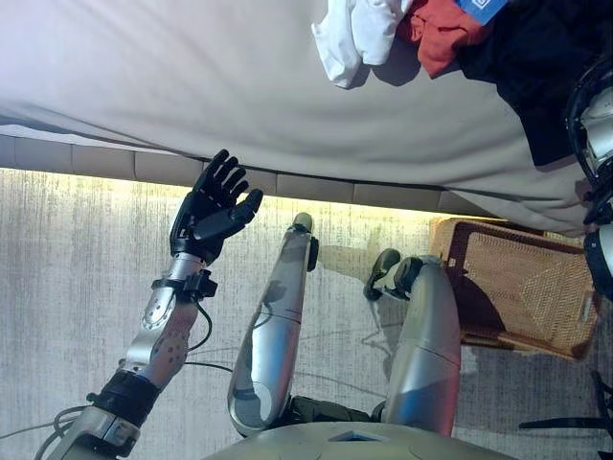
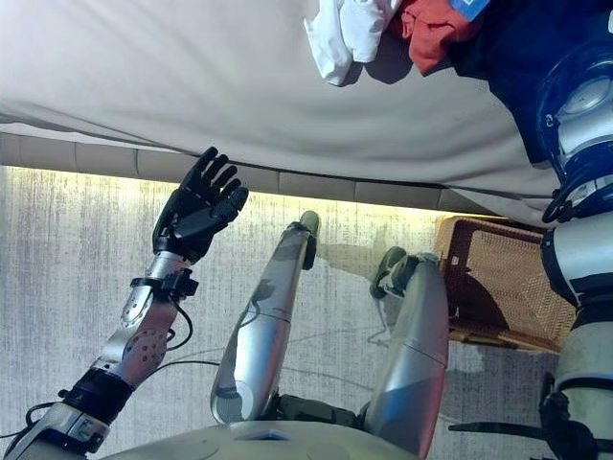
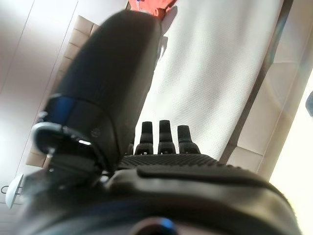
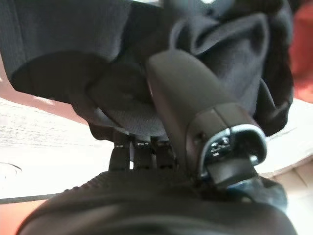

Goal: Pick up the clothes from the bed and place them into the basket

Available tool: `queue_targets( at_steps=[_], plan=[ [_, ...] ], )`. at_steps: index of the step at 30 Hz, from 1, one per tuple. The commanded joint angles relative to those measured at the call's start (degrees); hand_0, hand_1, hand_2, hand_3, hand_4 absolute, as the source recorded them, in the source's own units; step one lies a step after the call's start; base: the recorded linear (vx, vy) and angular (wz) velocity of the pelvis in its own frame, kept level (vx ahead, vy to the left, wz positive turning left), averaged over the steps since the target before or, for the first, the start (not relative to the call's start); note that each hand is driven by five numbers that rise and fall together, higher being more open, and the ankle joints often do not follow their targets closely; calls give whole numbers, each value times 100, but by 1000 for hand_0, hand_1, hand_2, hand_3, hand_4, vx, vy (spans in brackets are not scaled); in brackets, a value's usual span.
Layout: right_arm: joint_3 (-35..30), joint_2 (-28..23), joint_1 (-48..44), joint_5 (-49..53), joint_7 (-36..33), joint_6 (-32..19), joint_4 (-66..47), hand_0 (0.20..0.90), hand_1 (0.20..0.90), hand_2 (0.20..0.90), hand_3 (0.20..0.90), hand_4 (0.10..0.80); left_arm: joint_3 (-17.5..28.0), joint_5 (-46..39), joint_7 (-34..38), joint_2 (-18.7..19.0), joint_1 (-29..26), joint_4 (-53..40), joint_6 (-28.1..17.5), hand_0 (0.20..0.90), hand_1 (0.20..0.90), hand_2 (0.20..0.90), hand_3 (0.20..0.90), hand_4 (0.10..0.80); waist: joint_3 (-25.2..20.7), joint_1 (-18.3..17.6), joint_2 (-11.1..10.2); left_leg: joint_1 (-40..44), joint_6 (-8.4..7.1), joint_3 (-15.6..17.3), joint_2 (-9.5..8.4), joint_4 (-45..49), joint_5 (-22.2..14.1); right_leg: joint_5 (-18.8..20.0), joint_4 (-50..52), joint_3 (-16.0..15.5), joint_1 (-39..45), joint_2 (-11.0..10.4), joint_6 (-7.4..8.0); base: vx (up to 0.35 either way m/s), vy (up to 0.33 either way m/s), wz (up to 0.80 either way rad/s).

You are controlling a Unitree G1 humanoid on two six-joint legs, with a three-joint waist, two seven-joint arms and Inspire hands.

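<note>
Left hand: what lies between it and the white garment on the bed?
Only bare grey bedsheet. In the left eye view the open left hand hangs at the bed's edge, apart from the crumpled white garment.

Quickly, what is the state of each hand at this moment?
Left hand: open, fingers straight, holding nothing, raised by the bed edge.
Right hand: against the dark garment; its grip cannot be told.

White garment (image 1: 352, 36), orange-red garment (image 1: 442, 32), dark navy garment (image 1: 541, 67), pale grey bed sheet (image 1: 172, 77), tan woven basket (image 1: 522, 287)
</note>
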Motion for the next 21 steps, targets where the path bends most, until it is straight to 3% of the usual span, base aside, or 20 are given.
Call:
queue_targets(
  at_steps=[1,8,14,21],
  plan=[
    [32,-729,-78,-113,-586,-395,-339,300,300,300,200,100,389,-60,-229,166,229,-821,-427,900,900,900,900,800,-310,1,26,737,522,414,8,728,-729,269,-629,-389,839,260,-105,109,86,-8],
    [-345,-997,269,-208,-658,-537,-417,300,300,300,200,100,309,150,-130,61,324,-651,-232,900,900,900,900,800,-643,-103,-101,1907,374,544,96,-646,-383,494,-1853,-304,2020,351,-76,78,77,-6],
    [-602,-1196,642,-84,-652,-753,-493,300,300,300,200,100,160,328,-180,-13,262,-561,-20,900,900,900,900,800,-1013,-209,-266,2833,298,734,157,-2120,42,1030,-3357,-439,2957,438,-30,-3,62,-11],
    [-1312,-1538,1687,226,-674,-1231,-1373,300,300,300,200,100,50,691,376,-139,100,-194,296,900,900,900,900,800,-1627,-664,-509,4189,272,1120,290,-3566,80,1501,-4941,-142,4142,591,254,58,93,-21]
  ],
)
